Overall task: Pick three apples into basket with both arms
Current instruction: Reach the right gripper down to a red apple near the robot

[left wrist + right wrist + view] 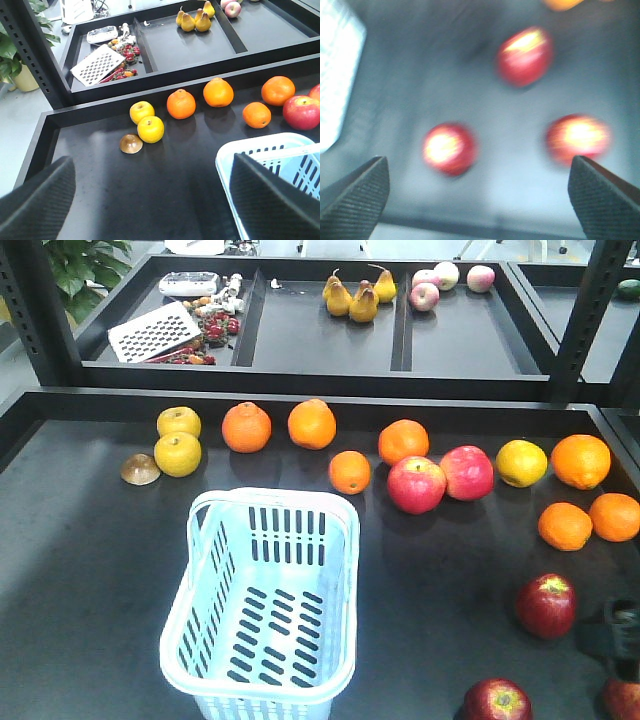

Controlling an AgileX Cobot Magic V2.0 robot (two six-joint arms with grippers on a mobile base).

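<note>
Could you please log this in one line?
left gripper open; right gripper open; three dark-maroon round apples unpicked; pale blue plastic basket empty

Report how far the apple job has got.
Done: nothing; the basket is empty. In hand: the right gripper hangs open above the three dark apples, holding none; that view is blurred. The left gripper is open and empty beside the basket. Left: all three apples, lying on the table right of the basket.

left gripper (152, 200): fingers (37, 200) charcoal-black, wedge-shaped, fine cross-hatched texture on faces either side of the jaw gap | right gripper (480, 200): fingers (607, 197) same dark knurled wedges
</note>
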